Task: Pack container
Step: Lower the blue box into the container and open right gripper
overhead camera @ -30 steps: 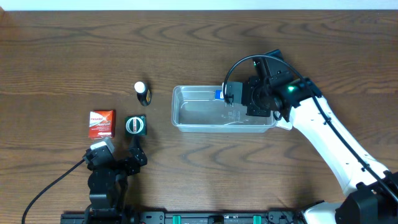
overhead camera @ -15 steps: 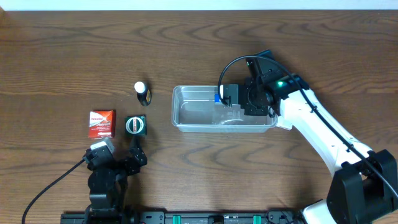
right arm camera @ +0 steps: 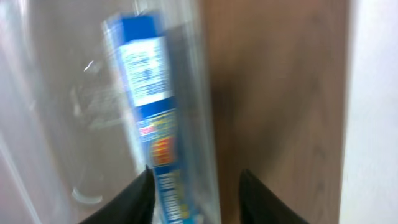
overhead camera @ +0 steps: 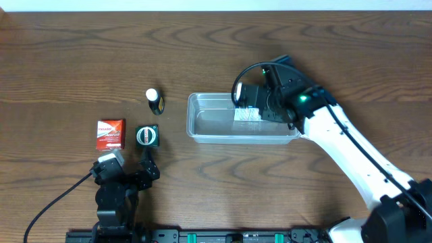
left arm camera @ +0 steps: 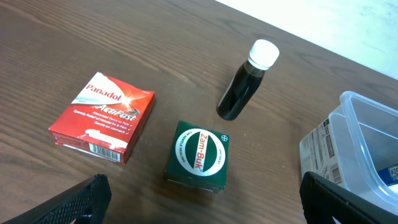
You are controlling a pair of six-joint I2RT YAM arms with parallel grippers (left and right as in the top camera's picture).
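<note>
1. While hovering over the container's (overhead camera: 194,125) far right end, right claw (right arm camera: 196,180) is spread; blue box (right arm camera: 146,99) lies inside, just ahead.
2. Container sits mid-counter (overhead camera: 67,54).
3. Left claw (left arm camera: 205,202) spread wide, near Zam-Buk box (left arm camera: 200,155).

Far surface: the brown wooden surface (overhead camera: 81,54) is lying bare beyond and to the right of everything.
Left cluster: the red cardboard Panadol box (overhead camera: 111,133) (left arm camera: 102,117) and the green square Zam-Buk box (overhead camera: 146,136) (left arm camera: 200,155) are sitting just beside each other, blocking the way directly ahead of the left pincer (overhead camera: 146,156) (left arm camera: 211,205), whose fingers are spreading wide.
Bottle: the dark bottle with white cap (overhead camera: 154,101) (left arm camera: 244,88) is standing apart from the green box, near the tub's left end.
Tub, left half: the clear plastic rectangular tub (overhead camera: 191,120) (left arm camera: 367,118) is showing bare floor here.
Tub, far right: the right pincer (overhead camera: 248,110) (right arm camera: 196,199) is occupying this part, with a blue-and-white box (right arm camera: 149,106) lying against the wall between its fingers; the view is blurring.
</note>
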